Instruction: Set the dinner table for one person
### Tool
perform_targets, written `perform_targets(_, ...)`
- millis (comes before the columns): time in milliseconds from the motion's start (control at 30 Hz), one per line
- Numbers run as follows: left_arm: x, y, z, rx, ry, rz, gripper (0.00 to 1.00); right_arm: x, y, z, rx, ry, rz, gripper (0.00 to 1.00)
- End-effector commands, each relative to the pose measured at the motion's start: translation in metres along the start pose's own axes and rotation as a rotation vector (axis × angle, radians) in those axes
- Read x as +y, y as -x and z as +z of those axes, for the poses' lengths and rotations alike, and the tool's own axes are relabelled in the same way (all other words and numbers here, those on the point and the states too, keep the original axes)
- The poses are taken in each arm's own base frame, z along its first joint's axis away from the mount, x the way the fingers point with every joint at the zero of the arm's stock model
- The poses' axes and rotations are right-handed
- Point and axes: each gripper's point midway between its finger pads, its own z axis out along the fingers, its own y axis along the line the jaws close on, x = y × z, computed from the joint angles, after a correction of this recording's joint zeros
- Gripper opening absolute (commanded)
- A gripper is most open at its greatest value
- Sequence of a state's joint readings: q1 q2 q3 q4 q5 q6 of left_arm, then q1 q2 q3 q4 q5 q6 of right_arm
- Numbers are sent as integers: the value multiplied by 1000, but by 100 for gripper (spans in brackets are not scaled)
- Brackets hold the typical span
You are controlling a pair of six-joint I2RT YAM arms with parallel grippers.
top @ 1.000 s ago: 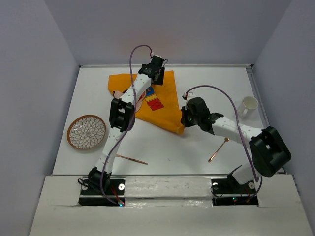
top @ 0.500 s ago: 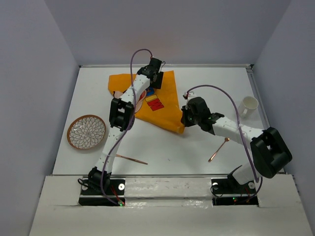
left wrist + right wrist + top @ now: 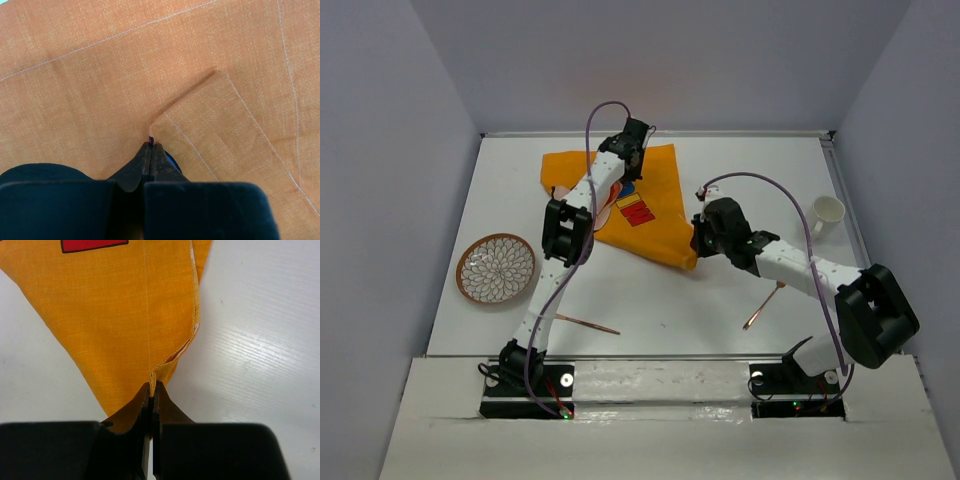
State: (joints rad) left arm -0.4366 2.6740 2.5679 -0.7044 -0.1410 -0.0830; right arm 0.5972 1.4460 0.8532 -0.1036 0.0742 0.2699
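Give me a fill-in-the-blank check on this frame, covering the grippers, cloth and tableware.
The left gripper and the right gripper are both shut on the ___ cloth.
The patterned plate lies on the ___ side of the table.
The spoon lies nearer the ___ arm's base.
Missing: orange; left; right.

The dinner table [image 3: 660, 300] was a large, flat, matte white rectangle, lying level and filling the floor of the enclosure between grey walls. In close view its surface showed faint fine streaks. An orange cloth mat [image 3: 660, 228] covered part of it from the centre toward 12 o'clock. A patterned plate [image 3: 496, 268] sat at 9 o'clock, a white mug [image 3: 826, 216] at 3 o'clock, a spoon [image 3: 764, 305] at 4 o'clock and a thin stick [image 3: 587, 324] at 7 o'clock.
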Motion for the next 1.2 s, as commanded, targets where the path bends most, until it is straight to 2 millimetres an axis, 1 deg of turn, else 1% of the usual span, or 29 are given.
perform_targets(0, 0, 55, -60, -129, -34, -46, 0, -4, 21, -6, -77, -50, 18, 0)
perform_targets(100, -1, 94, -104, -245, -66, -88, 0, -6, 43, -9, -125, -84, 24, 0)
perform_targets(133, 2, 118, -132, -322, -77, -108, 0, -12, 53, -9, -142, -106, 21, 0)
perform_targets(167, 5, 131, -149, -371, -81, -125, 0, -17, 62, -9, -159, -124, 24, 0)
perform_targets(200, 11, 156, -184, -462, -97, -166, 0, -19, 83, -10, -181, -137, 28, 0)
perform_targets(233, 14, 166, -205, -502, -105, -174, 0, -23, 102, -11, -213, -144, 35, 0)
perform_targets(267, 18, 183, -230, -571, -130, -212, 0, -37, 115, -14, -223, -181, 33, 0)
perform_targets(300, 24, 198, -260, -642, -145, -241, 0, -39, 155, -26, -302, -193, 38, 0)
perform_targets(333, 36, 214, -304, -730, -163, -285, 0, -44, 170, -32, -314, -210, 35, 0)
perform_targets(400, 45, 228, -357, -831, -188, -316, 0, -50, 208, -55, -394, -251, -3, 0)
perform_targets(433, 49, 233, -397, -900, -211, -327, 0, -44, 237, -76, -466, -243, -16, 0)
perform_targets(500, 50, 235, -440, -964, -256, -344, 0, -39, 261, -111, -545, -236, -59, 0)
perform_targets(533, 53, 232, -470, -999, -275, -352, 0, -38, 264, -121, -562, -228, -75, 0)
perform_targets(567, 49, 229, -487, -1018, -290, -358, 0, -33, 267, -146, -606, -201, -74, 0)
perform_targets(600, 51, 225, -520, -1067, -297, -363, 0, -26, 262, -153, -613, -158, -79, 0)
perform_targets(633, 48, 222, -525, -1070, -288, -367, 0, -24, 252, -156, -611, -132, -74, 0)
perform_targets(667, 50, 212, -542, -1080, -261, -384, 0, -26, 224, -140, -566, -115, -55, 0)
perform_targets(700, 31, 200, -563, -1082, -294, -354, 0, -26, 212, -145, -567, -96, -38, 0)
perform_targets(733, 27, 194, -566, -1077, -267, -365, 0, -27, 195, -136, -538, -86, -5, 0)
perform_targets(767, 14, 188, -569, -1062, -286, -351, 0, -36, 153, -109, -444, -101, 5, 0)
perform_targets(800, -15, 178, -576, -1038, -344, -316, 0, -46, 134, -97, -406, -141, 24, 0)
perform_targets(900, -50, 150, -555, -930, -286, -292, 0, -80, 84, -73, -309, -305, 105, 0)
perform_targets(933, -75, 131, -541, -874, -222, -274, 0, -99, 66, -69, -285, -392, 118, 0)
perform_targets(967, -86, 121, -533, -850, -180, -268, 0, -111, 63, -69, -282, -427, 147, 0)
perform_targets(1000, -108, 112, -513, -813, -137, -225, 0, -117, 64, -70, -285, -438, 170, 3)
perform_targets(1067, -127, 92, -498, -789, -25, -187, 0, -132, 68, -70, -293, -443, 233, 6)
perform_targets(1100, -147, 85, -471, -754, 3, -122, 9, -124, 71, -68, -282, -387, 239, 6)
perform_targets(1133, -154, 83, -460, -741, 13, -105, 16, -125, 67, -67, -264, -389, 245, 6)
perform_targets(1167, -154, 84, -451, -743, 60, -95, 32, -123, 71, -70, -274, -386, 259, 6)
